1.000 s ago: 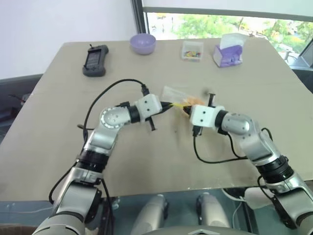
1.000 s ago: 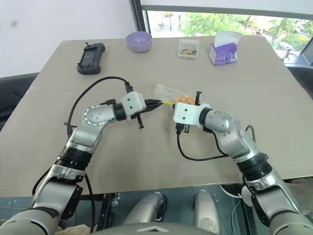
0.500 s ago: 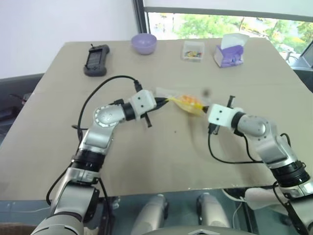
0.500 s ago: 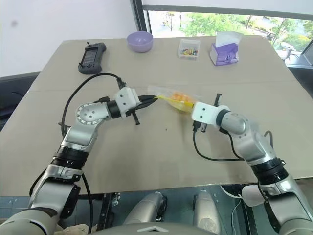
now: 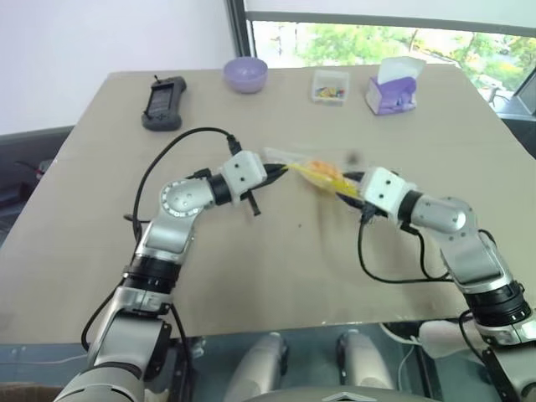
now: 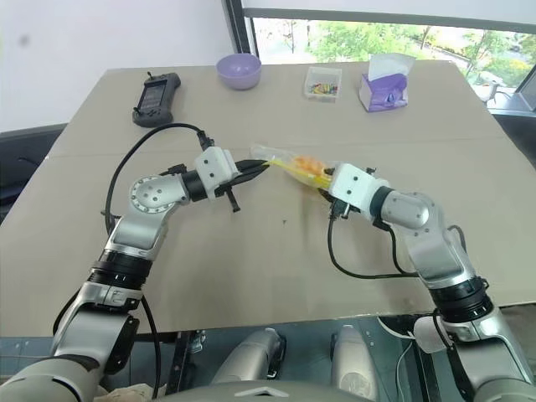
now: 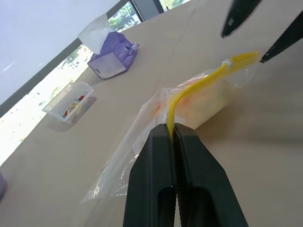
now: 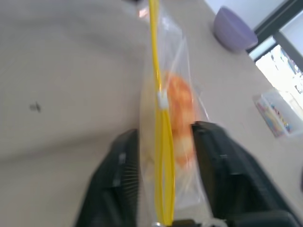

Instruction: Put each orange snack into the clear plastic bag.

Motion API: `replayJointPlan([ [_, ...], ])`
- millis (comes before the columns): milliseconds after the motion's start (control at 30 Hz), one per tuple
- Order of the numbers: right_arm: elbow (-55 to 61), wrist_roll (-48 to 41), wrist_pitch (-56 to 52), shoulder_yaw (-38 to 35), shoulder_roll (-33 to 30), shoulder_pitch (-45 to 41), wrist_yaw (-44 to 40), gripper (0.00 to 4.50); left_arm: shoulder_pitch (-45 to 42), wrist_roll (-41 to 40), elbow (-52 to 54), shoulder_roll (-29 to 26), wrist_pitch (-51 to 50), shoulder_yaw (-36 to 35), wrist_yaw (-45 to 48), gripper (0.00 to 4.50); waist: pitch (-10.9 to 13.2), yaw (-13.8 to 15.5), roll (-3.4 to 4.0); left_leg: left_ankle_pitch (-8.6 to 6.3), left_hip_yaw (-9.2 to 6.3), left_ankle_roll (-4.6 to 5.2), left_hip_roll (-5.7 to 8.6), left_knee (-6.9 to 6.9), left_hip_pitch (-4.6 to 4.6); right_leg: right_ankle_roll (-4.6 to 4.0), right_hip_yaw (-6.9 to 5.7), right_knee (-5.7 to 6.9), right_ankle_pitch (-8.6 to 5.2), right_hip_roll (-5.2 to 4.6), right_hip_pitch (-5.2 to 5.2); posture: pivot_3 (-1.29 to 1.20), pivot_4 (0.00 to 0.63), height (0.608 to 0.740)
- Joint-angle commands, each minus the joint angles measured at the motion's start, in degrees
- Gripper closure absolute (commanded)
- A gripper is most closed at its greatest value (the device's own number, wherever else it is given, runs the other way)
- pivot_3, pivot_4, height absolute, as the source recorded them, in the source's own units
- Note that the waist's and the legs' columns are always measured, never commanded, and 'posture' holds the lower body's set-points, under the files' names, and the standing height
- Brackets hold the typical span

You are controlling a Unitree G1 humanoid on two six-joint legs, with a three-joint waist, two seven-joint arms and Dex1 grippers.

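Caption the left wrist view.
Left gripper pinches the yellow strip of the clear plastic bag holding an orange snack.

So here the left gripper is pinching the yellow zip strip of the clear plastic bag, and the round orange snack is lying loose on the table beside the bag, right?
Not quite. The left gripper does pinch the yellow zip strip of the clear plastic bag, but the round orange snack is inside the bag, not loose on the table. The right wrist view shows it behind the plastic.
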State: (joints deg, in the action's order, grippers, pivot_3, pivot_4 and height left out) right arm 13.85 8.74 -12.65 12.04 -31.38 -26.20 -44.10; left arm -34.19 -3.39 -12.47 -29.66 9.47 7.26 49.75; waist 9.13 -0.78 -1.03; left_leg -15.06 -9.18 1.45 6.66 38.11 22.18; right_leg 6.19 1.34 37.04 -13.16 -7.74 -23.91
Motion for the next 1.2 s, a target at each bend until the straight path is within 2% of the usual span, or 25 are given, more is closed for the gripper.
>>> replayJointPlan([
  [33, 3.86, -2.69, -1.78, -1.22, 0.19, -1.58, -1.16, 2.31, -0.7, 0.36, 1.09, -0.08, 1.31, -0.47, -0.65, 4.5, 0.0, 0.0, 0.0, 0.0, -0.01, 0.0, 0.0, 0.0, 0.0, 0.0, -0.01, 0.0, 0.0, 0.0, 0.0, 0.0, 0.15, 0.74],
  [367, -2.76, 0.34, -1.61, 2.83, 3.54, -6.16, 1.91, 2.31, -0.47, 1.02, 1.12, 0.23, 1.87, -0.42, -0.66, 4.5, 0.0, -0.07, 0.0, 0.0, -0.01, 0.0, 0.0, -0.01, 0.0, 0.0, -0.02, -0.01, 0.0, 0.0, -0.01, 0.0, 0.15, 0.74],
  [633, -3.17, 0.78, -1.69, 3.0, 3.69, -5.96, 2.05, 2.31, 0.16, 1.01, 2.15, -0.04, 1.65, -0.66, -0.84, 4.5, 0.0, -0.15, 0.0, 0.0, -0.04, 0.0, 0.01, -0.01, 0.02, 0.0, -0.05, -0.03, 0.0, 0.0, -0.01, 0.0, 0.15, 0.74],
  [767, -2.93, 0.74, -2.03, 2.88, 3.54, -5.72, 2.09, 4.1, 0.07, 0.98, 2.12, -0.15, 1.64, -0.74, -0.83, 4.5, 0.0, -0.11, 0.0, 0.0, -0.04, 0.0, 0.01, -0.01, 0.03, 0.0, -0.05, -0.03, 0.0, 0.0, -0.01, 0.0, 0.15, 0.74],
  [800, -2.86, 0.69, -2.12, 2.85, 3.47, -5.63, 2.05, 4.44, 0.01, 0.99, 2.08, -0.15, 1.64, -0.74, -0.83, 4.5, 0.0, -0.11, 0.0, 0.0, -0.04, 0.0, 0.01, -0.01, 0.03, 0.0, -0.05, -0.03, 0.0, 0.0, -0.01, 0.0, 0.15, 0.74],
  [1167, -2.0, -0.43, -3.38, 2.93, 2.54, -4.77, 0.05, 4.44, 0.0, 0.82, 2.42, -0.1, 1.41, -0.7, -0.73, 4.5, 0.0, -0.12, 0.0, 0.0, -0.04, 0.0, 0.01, -0.01, 0.03, 0.0, -0.05, -0.03, 0.0, -0.01, -0.01, 0.0, 0.15, 0.74],
  [1200, -1.92, -0.52, -3.45, 2.89, 2.52, -4.76, 0.01, 3.91, 0.01, 0.8, 2.46, -0.1, 1.37, -0.7, -0.73, 4.5, 0.0, -0.12, 0.0, 0.0, -0.04, 0.0, 0.01, -0.01, 0.03, 0.0, -0.05, -0.03, 0.0, -0.01, -0.01, 0.0, 0.15, 0.74],
])
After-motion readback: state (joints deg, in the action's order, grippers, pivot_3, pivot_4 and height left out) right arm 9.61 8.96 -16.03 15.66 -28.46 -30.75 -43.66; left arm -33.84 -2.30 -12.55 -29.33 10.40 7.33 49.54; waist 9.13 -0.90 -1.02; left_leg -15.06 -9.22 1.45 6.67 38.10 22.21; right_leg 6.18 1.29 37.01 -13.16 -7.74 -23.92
